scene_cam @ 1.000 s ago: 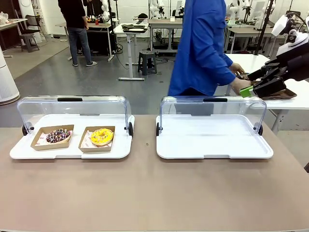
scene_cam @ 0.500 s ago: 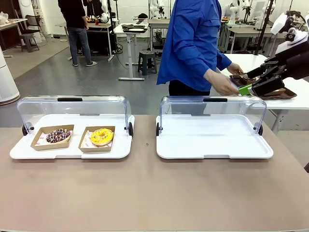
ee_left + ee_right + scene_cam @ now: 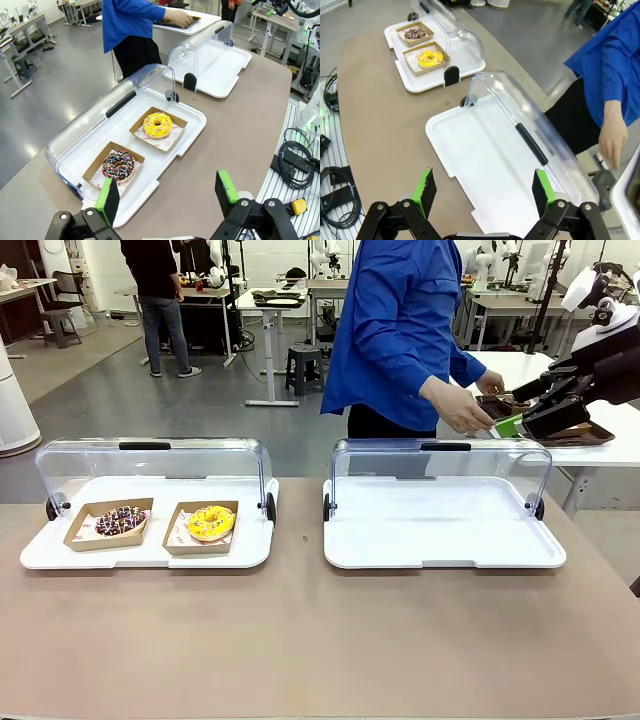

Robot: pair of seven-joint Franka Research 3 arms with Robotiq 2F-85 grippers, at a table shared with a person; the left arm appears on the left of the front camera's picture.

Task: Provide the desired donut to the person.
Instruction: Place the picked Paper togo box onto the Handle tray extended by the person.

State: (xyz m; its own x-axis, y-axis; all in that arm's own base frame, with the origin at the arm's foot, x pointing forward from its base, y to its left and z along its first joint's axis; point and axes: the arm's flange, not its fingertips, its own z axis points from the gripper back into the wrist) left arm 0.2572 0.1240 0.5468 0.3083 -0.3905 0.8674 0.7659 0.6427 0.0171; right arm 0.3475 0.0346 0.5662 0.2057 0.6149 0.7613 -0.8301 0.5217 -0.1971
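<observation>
Room: workshop floor with white benches and a black stool (image 3: 304,367) behind a brown table (image 3: 300,640).
Left tray: white display tray (image 3: 150,552) with its clear lid (image 3: 152,456) tipped back, on the table's left part.
Chocolate donut: sprinkled chocolate donut (image 3: 120,520) in a cardboard boat, at the left of that tray.
Yellow donut: yellow-iced donut (image 3: 210,522) in its own boat, just beside the chocolate one on its right.
Left gripper: left gripper (image 3: 170,192) hangs above the table edge near the left tray, green pads well apart, grasping nothing.
Right tray: second white tray (image 3: 440,540), bare, its lid (image 3: 440,462) also tipped back.
Person: person in a blue jacket (image 3: 400,330) behind the right tray, a hand (image 3: 462,410) reaching toward a dark rectangular tray (image 3: 575,435) on a white side table.
Right gripper: right gripper (image 3: 528,417) raised at the far right near that hand, fingers spread wide, grasping nothing.
</observation>
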